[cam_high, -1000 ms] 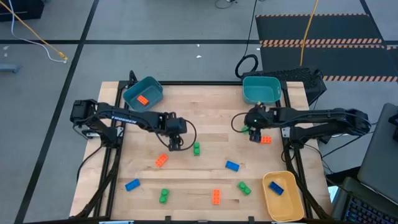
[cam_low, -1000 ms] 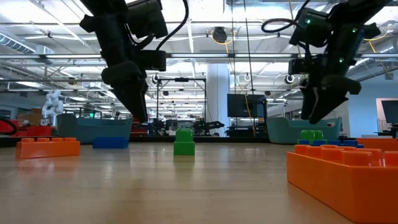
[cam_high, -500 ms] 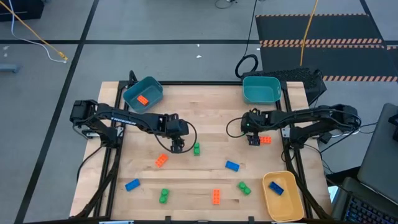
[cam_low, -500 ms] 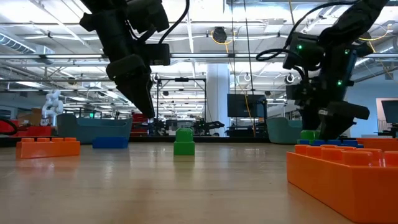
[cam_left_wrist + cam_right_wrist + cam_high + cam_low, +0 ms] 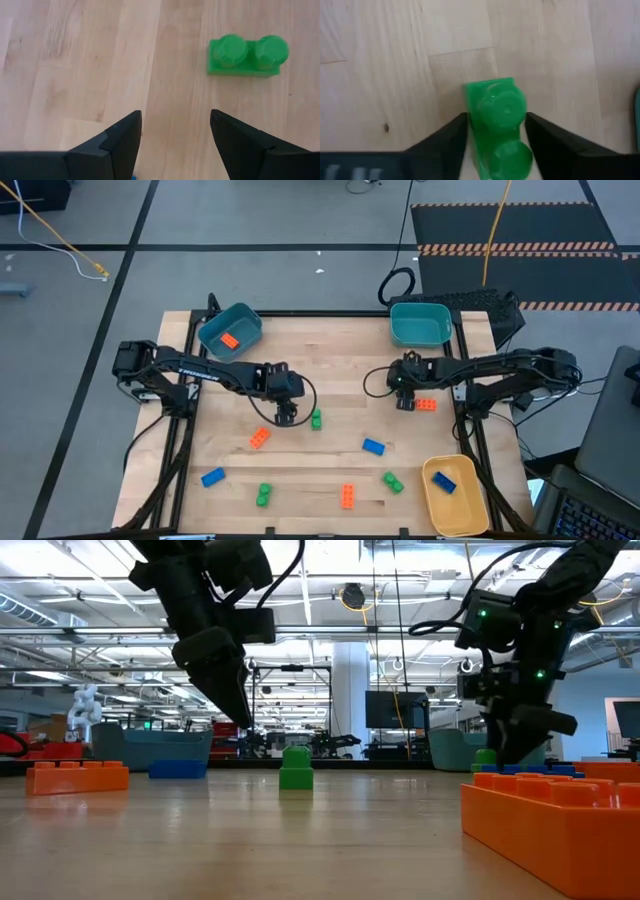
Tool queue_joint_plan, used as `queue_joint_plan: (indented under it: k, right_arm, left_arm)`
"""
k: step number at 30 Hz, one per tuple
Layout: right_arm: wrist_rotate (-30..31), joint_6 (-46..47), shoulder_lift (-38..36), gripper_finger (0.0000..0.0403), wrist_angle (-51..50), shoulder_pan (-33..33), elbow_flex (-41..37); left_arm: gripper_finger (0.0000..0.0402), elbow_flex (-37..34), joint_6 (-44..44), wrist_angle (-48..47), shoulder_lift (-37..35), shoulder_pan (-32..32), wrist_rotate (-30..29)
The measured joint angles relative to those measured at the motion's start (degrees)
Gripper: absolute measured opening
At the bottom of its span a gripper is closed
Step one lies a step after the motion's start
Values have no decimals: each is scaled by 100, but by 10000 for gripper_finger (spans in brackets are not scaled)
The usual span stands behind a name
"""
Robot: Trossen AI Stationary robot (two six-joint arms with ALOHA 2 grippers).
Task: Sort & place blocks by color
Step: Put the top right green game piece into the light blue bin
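My right gripper [image 5: 405, 401] stands low over the table's right middle, shut on a two-stud green block [image 5: 497, 125] that lies on the wood beside an orange block [image 5: 427, 405]. My left gripper [image 5: 287, 416] hangs open above the table's middle. Another green block [image 5: 247, 55] lies on the wood just to the right of it and apart from its fingers. Orange, blue and green blocks lie scattered along the near half. My right gripper pinches the green block's two long sides [image 5: 470, 117] between its two fingers. The fingers slant down from the far right side and lie along the block. The block sits flat on the table, studs up.
A teal bin [image 5: 230, 330] at the far left holds an orange block [image 5: 229, 340]. A second teal bin [image 5: 420, 325] stands at the far right. A yellow bin [image 5: 455, 495] at the near right holds a blue block [image 5: 444, 483]. Loose blocks: orange [image 5: 259, 437], blue [image 5: 373, 446], green [image 5: 392, 482].
My right gripper has come down to the table over the green block and its fingers have drawn in onto the block's sides. The block has stayed where it was.
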Motion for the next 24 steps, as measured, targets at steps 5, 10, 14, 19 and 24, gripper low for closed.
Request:
queue_joint_plan:
  k: [5,10,14,19,24]
  right_arm:
    - [551,109,-5,114,353,1,2]
    - [824,-285,-105,114,1155,-37,17]
    - [1027,-362,-152,114,973,-228,292]
    - [1732,-593,-361,114,881,-554,635]
    - [1771,-704,-739,114,994,-1192,940]
  left_arm:
    - [237,40,415,149,3,11,-177]
    - [237,596,898,880,7,13,-1502]
    - [237,1042,1861,1527,7,142,-1707]
    - [237,1311,2174,2183,4,607,-1718]
    - [237,1279,1503,2338,4,1197,-1716]
